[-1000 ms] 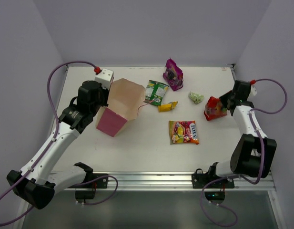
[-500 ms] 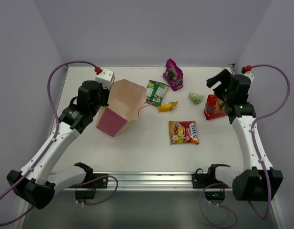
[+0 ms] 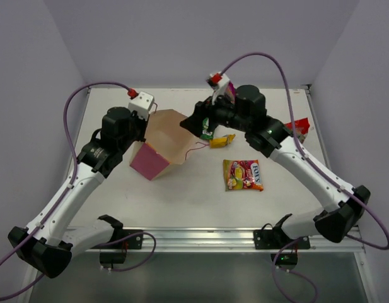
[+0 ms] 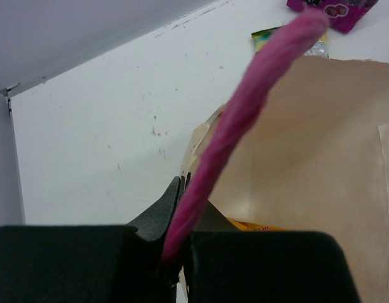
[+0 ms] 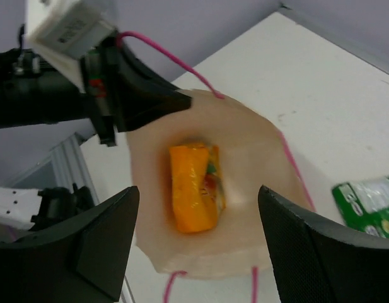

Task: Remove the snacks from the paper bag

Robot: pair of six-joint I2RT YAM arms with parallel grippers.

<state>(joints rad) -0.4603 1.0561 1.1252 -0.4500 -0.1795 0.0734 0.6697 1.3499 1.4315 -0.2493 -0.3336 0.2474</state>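
Swung over from the red glossy packet, the right gripper hovers wide open and empty above the beige paper bag. The left gripper is clamped on its pink cord handle. One orange packet is left inside; a green packet, a yellow packet and a yellow-red candy bag already lie on the white table.

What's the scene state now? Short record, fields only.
left tool: shut on pink cord handle of paper bag
right tool: open, over the bag mouth, holding nothing
in bag: orange packet
out of bag: candy bag, yellow packet, red packet, green packet
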